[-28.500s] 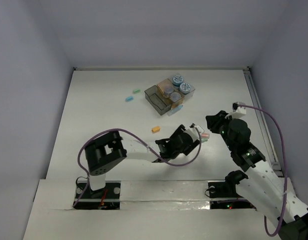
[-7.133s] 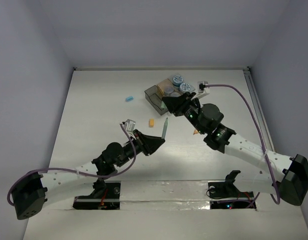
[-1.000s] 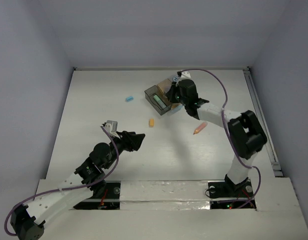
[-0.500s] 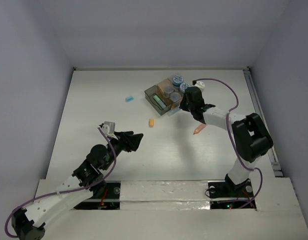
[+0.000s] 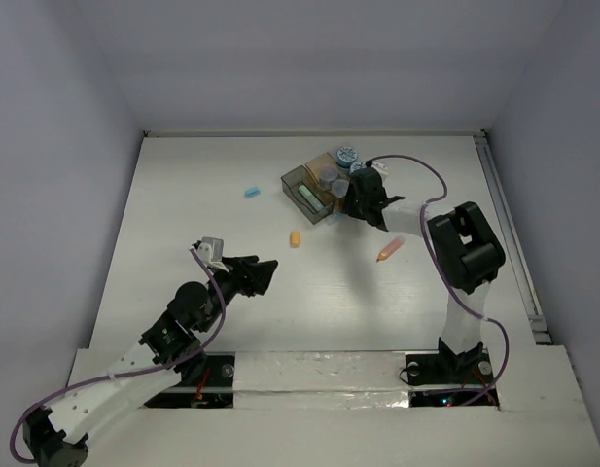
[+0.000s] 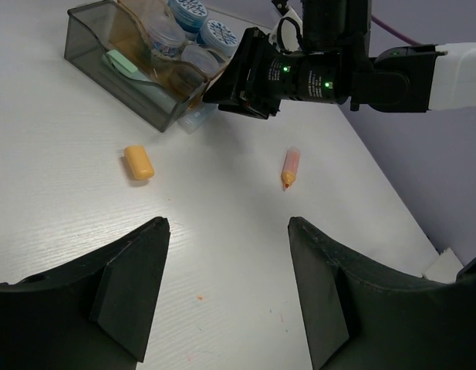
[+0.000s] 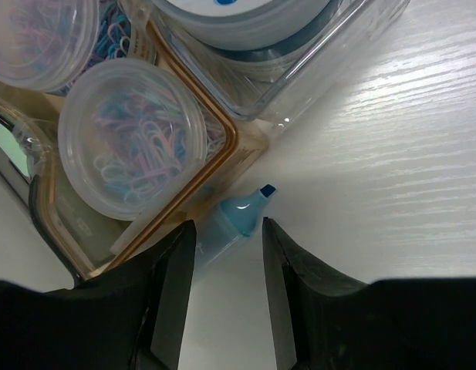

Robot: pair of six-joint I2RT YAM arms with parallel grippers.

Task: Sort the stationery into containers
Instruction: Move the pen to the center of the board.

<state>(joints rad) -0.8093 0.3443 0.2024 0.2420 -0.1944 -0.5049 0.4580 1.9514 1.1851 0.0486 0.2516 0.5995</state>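
Right gripper (image 7: 226, 228), fingers narrowly parted, hovers over a light-blue highlighter (image 7: 236, 218) lying against the tan box of the containers (image 5: 292, 181) on a white wood-grain table (image 5: 183, 243) with pale grey walls (image 5: 309, 68). Left gripper (image 6: 228, 225) hangs wide open, well short of the containers. An orange block (image 6: 138, 163) and an orange stick (image 6: 290, 167) lie between it and them on bare tabletop; a blue block (image 5: 252, 192) lies left of the containers.

Three joined open plastic boxes (image 6: 106, 77). Two blue-and-white patterned round rolls (image 6: 220, 35). Two clear round tubs of pastel clips (image 7: 129, 139). Five short pastel sticks: two light blue sticks (image 5: 252, 192), one green stick (image 6: 126, 65), one orange stick (image 6: 138, 162), one pink stick (image 6: 290, 164).
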